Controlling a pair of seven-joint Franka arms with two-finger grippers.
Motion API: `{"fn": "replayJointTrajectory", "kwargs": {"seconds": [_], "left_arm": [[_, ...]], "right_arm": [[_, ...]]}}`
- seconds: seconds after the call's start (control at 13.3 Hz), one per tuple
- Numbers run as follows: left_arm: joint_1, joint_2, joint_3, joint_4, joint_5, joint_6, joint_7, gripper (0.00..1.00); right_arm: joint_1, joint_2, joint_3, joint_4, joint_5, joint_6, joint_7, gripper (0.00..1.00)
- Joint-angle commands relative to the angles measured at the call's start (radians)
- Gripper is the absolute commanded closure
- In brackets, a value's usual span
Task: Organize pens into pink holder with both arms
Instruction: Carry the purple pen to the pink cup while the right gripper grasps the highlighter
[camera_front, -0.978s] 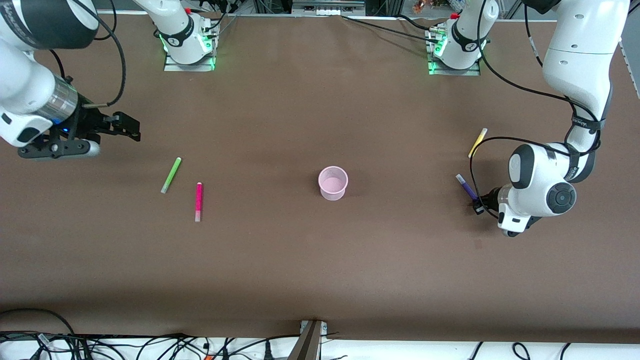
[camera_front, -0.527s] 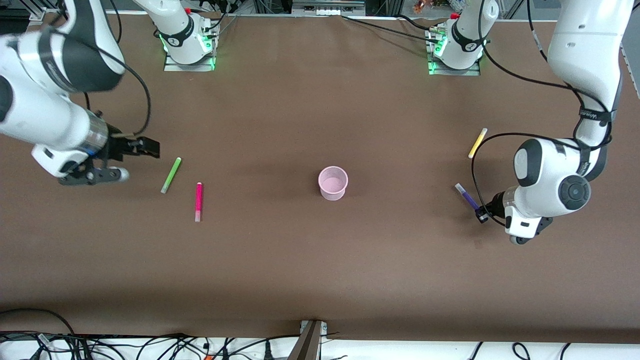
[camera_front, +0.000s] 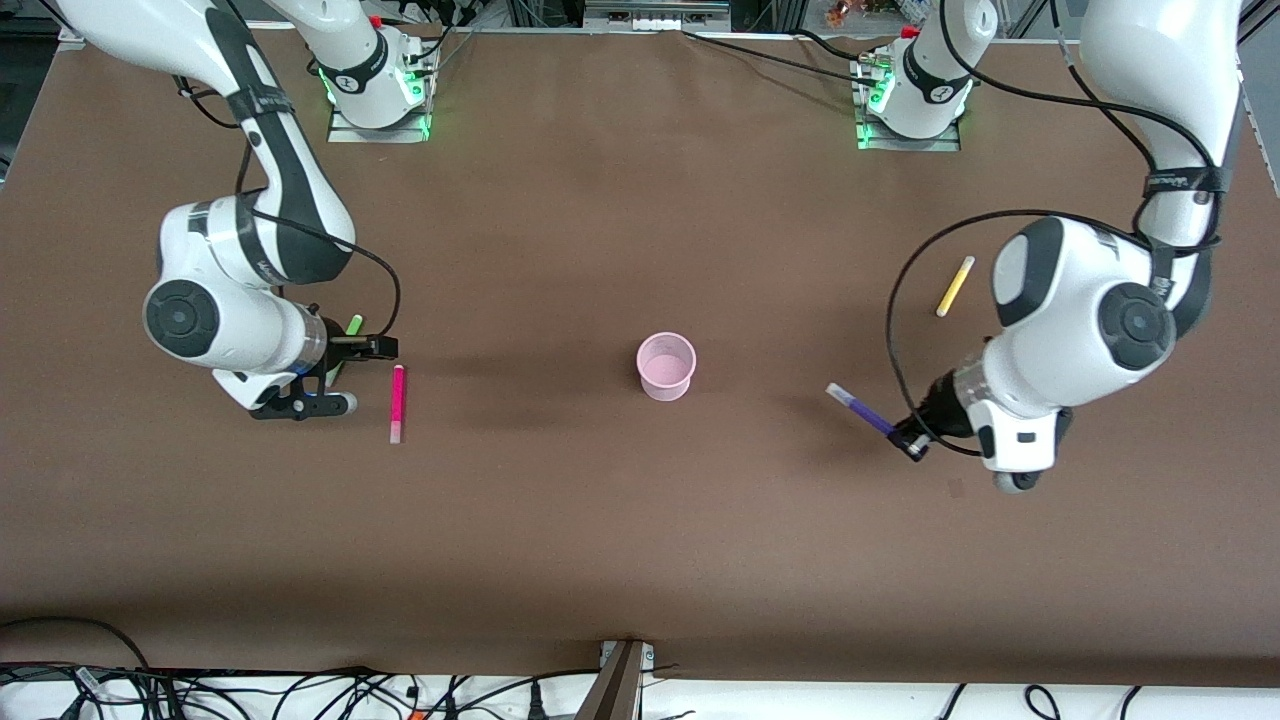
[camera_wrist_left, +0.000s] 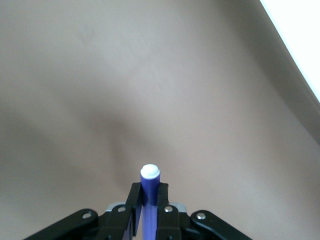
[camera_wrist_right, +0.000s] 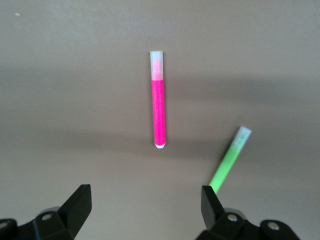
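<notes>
The pink holder (camera_front: 666, 365) stands upright at the table's middle. My left gripper (camera_front: 908, 440) is shut on the dark purple pen (camera_front: 860, 409), held up over the table between the holder and the left arm's end; the pen (camera_wrist_left: 149, 192) sticks out between the fingers, white end forward. The yellow pen (camera_front: 954, 286) lies on the table toward the left arm's end. My right gripper (camera_front: 372, 348) is open, well above the table beside the magenta pen (camera_front: 397, 402) and over the green pen (camera_front: 352, 325). The right wrist view shows the magenta pen (camera_wrist_right: 158, 104) and the green pen (camera_wrist_right: 229, 161) lying flat.
The brown table (camera_front: 640, 550) has both arm bases along the edge farthest from the front camera. Cables lie along the white strip (camera_front: 300, 695) at the nearest edge.
My left gripper has carried the purple pen up off the table and toward the holder. My right arm has swung down and in over the green and magenta pens.
</notes>
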Motion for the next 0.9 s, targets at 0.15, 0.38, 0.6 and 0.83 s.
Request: {"fn": "replayJointTrajectory", "kwargs": {"seconds": [0.15, 0.38, 0.6, 0.83], "left_arm": [[-0.192, 0.028, 0.016, 0.055, 0.224, -0.005, -0.352, 1.00], [-0.278, 0.030, 0.014, 0.054, 0.402, 0.033, -0.609, 1.00], [-0.366, 0.040, 0.014, 0.043, 0.583, 0.024, -0.831, 1.00], [-0.459, 0.073, 0.016, 0.041, 0.779, -0.058, -1.021, 1.00]], "right_arm": [[0.026, 0.018, -0.001, -0.106, -0.003, 0.149, 0.054, 0.09], [0.026, 0.036, -0.001, -0.140, -0.003, 0.201, 0.055, 0.13], [0.022, 0.065, -0.005, -0.142, -0.004, 0.252, 0.052, 0.14], [0.019, 0.100, -0.008, -0.138, -0.009, 0.322, 0.043, 0.18]]}}
